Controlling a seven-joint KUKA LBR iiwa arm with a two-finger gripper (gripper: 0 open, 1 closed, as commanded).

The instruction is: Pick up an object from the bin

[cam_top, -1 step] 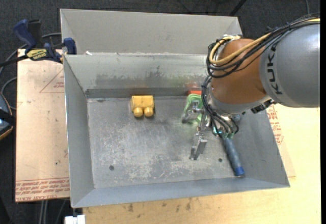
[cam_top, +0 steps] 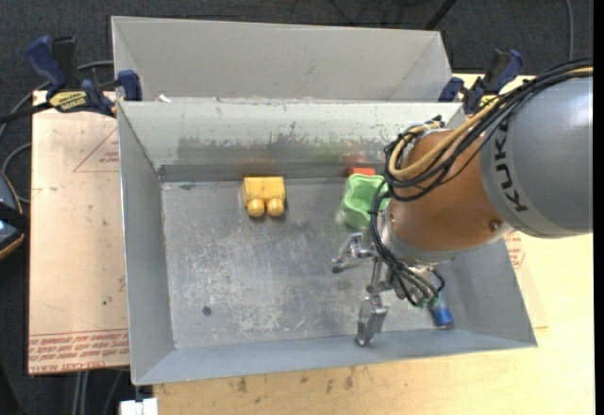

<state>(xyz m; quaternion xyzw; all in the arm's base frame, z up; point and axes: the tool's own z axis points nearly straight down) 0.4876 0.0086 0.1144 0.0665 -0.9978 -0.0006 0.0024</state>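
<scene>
Gripper (cam_top: 360, 295) down low in the right near part of the bin (cam_top: 142, 243), over bare grey floor close to the near wall. Claw looks spread apart, one finger out to the left, the other toward the near wall, nothing between them. Nearest thing: green crumpled-looking lump (cam_top: 359, 199) just far of the gripper, right side of bin, its right edge hidden under the arm's orange cover (cam_top: 444, 206). Small red bit (cam_top: 360, 174) just beyond the green lump, against the far wall; can't tell what it is. Small blue piece (cam_top: 441, 315) right of the gripper, near the near right corner, partly under cables. Yellow block with two round knobs (cam_top: 263, 196) well apart to the left, by the far wall.
</scene>
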